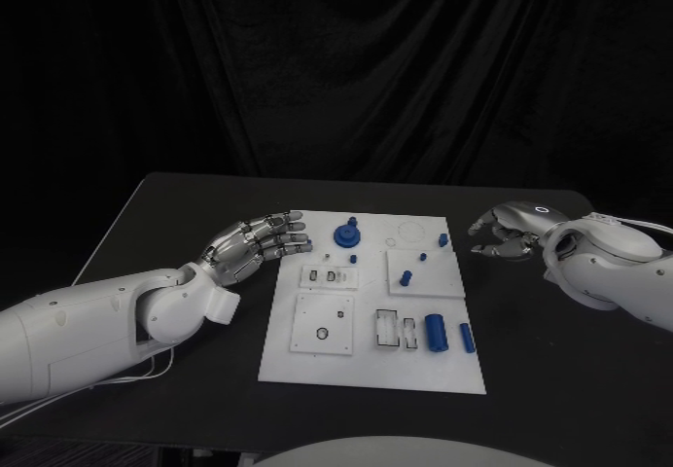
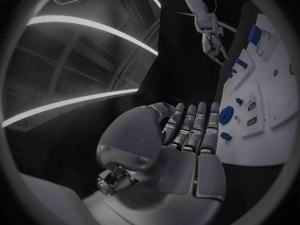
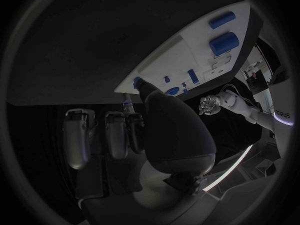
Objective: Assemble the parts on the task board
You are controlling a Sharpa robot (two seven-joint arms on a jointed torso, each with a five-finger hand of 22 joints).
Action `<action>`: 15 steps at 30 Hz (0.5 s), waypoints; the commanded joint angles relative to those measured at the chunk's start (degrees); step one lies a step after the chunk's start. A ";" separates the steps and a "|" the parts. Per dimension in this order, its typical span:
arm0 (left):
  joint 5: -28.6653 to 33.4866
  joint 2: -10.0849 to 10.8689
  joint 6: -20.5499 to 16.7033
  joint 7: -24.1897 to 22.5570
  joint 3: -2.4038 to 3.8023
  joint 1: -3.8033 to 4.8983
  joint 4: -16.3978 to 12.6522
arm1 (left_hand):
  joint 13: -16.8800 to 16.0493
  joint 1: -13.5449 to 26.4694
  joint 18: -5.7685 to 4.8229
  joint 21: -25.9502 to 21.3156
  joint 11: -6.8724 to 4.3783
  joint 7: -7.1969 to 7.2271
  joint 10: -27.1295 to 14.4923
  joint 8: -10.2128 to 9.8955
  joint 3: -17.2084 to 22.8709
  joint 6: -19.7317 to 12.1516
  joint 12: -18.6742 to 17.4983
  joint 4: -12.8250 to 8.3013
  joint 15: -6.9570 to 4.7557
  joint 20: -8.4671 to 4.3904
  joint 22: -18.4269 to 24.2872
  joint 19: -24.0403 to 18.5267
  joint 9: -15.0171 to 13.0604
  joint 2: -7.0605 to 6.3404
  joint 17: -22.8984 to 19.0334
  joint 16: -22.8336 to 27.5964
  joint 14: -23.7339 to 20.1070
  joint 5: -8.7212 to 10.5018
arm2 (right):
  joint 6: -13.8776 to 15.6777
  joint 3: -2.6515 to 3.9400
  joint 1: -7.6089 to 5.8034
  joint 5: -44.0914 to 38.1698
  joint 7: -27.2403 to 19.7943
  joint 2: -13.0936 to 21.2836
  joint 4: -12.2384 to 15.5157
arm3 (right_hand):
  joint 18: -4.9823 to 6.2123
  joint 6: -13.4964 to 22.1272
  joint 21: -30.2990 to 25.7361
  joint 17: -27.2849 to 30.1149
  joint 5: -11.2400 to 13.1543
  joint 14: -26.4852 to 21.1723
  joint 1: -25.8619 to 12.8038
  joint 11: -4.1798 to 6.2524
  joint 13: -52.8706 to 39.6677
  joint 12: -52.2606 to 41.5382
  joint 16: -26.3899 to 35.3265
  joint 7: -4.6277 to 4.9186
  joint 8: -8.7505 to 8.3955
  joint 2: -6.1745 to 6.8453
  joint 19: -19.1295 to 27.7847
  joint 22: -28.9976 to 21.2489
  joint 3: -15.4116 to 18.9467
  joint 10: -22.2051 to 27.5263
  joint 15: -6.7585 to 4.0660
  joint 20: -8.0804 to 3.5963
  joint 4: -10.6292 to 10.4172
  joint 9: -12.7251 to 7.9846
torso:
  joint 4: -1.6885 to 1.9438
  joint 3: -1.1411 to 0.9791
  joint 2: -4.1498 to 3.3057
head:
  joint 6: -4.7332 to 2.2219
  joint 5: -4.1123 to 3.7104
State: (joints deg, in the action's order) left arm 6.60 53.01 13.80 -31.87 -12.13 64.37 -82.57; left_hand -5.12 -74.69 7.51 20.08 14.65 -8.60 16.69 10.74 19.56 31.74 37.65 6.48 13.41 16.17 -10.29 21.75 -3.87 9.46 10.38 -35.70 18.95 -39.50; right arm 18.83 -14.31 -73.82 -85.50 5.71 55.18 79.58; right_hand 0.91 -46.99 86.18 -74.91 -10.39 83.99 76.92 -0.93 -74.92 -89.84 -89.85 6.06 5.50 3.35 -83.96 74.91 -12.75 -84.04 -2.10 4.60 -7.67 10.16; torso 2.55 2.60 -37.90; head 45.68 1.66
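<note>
Both silver hands, left hand (image 1: 257, 245) flat and apart, right hand (image 1: 508, 230) curled on nothing, waited beside the white plastic task board (image 1: 368, 370), ready to reach its small blue parts (image 1: 437, 334).

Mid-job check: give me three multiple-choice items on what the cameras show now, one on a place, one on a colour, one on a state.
1. Where is the left hand?
A. at the task board's left edge, far end
B. over the board's near right corner
C. off the table

2. What colour are the two cylinders lying near the board's right edge?
A. red
B. blue
C. yellow

3. What does the left hand hold?
A. a cylinder
B. the round knob
C. nothing

Key: 1 A, the head view shows it beside that edge. 2 B, both are blue. 3 C, its fingers are extended and bare.
</note>
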 commanded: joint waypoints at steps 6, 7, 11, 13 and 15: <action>0.04 0.00 0.48 -0.81 0.04 -0.29 -0.17 | -0.07 0.60 -0.73 0.33 0.46 -0.12 0.03 0.35 0.41 0.32 0.24 -0.04 0.31 0.26 -0.10 -0.17 -0.06 -0.03 0.05 -0.38 0.08 0.28 | 1.63 0.05 1.30 0.04 0.54 -2.19 -2.89 | 0.68 -0.19 -1.36 -15.09 0.51 6.01 0.26 -0.10 -15.08 -0.16 -0.15 0.15 -0.14 0.45 -2.19 12.94 0.07 -5.96 -0.13 -0.38 -0.61 -0.14 | -0.05 0.05 0.00 | 0.23 -0.24; 0.04 0.03 0.49 -0.77 0.04 -0.31 -0.17 | -0.07 0.60 -0.73 0.33 0.46 -0.12 0.03 0.35 0.41 0.32 0.24 -0.04 0.31 0.26 -0.10 -0.17 -0.06 -0.03 0.05 -0.38 0.08 0.28 | 1.66 0.05 1.41 0.04 0.46 -2.47 -3.23 | 0.72 -0.31 -1.52 -15.09 0.52 6.01 0.32 -0.16 -15.08 -0.16 -0.15 0.23 -0.10 0.42 -2.08 12.87 0.09 -5.96 -0.10 -0.37 -0.68 -0.16 | -0.04 0.05 0.00 | 0.23 -0.22; 0.04 0.08 0.59 -0.66 0.04 -0.42 -0.17 | -0.07 0.60 -0.73 0.33 0.46 -0.12 0.03 0.35 0.41 0.32 0.24 -0.04 0.31 0.26 -0.10 -0.17 -0.06 -0.03 0.05 -0.38 0.08 0.28 | 2.60 0.06 1.79 0.04 -0.08 -3.54 -4.53 | 1.01 -0.43 -2.54 -15.09 0.42 6.01 0.59 -0.31 -15.08 -0.16 -0.15 0.42 -0.11 0.32 -1.37 12.46 0.09 -5.96 0.01 -0.30 -0.83 -0.27 | -0.02 0.10 -0.02 | 0.34 -0.16; 0.04 0.09 0.62 -0.64 0.04 -0.48 -0.18 | -0.07 0.60 -0.73 0.33 0.46 -0.12 0.03 0.35 0.41 0.32 0.24 -0.04 0.31 0.26 -0.10 -0.17 -0.06 -0.03 0.05 -0.38 0.08 0.28 | 3.39 0.08 1.91 0.04 -0.48 -4.02 -5.09 | 1.15 -0.26 -3.11 -15.09 0.11 6.01 0.85 -0.44 -15.08 -0.16 -0.15 0.55 -0.27 0.26 -1.01 12.24 0.11 -5.96 0.12 -0.22 -0.95 -0.44 | -0.04 0.09 -0.04 | 0.34 -0.08; 0.04 0.09 0.66 -0.62 0.04 -0.52 -0.18 | -0.07 0.60 -0.73 0.33 0.46 -0.12 0.03 0.35 0.41 0.32 0.24 -0.04 0.31 0.26 -0.10 -0.17 -0.06 -0.03 0.05 -0.38 0.08 0.28 | 3.58 0.08 1.97 0.04 -0.65 -4.36 -5.43 | 1.26 -0.01 -3.57 -15.09 -0.75 6.01 1.28 -0.45 -15.08 -0.16 -0.15 0.54 -0.47 0.13 -0.75 12.07 0.03 -5.96 0.15 -0.15 -1.03 -0.65 | 0.05 0.05 -0.07 | 0.37 -0.17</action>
State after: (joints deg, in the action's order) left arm 6.60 53.15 13.86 -31.79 -12.14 63.93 -82.59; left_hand -5.11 -74.69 7.51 20.08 14.65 -8.60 16.69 10.74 19.56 31.73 37.65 6.48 13.41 16.17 -10.33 21.75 -3.87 9.46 10.38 -35.70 18.95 -39.50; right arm 20.27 -14.28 -72.01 -85.34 5.41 50.92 74.39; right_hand 1.87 -47.20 82.85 -74.90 -10.74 83.99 77.50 -0.93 -74.91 -89.84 -89.85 6.27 5.20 3.52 -83.96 74.90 -12.66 -84.04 -2.10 4.61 -8.38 9.58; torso 2.54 2.67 -37.92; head 46.02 1.54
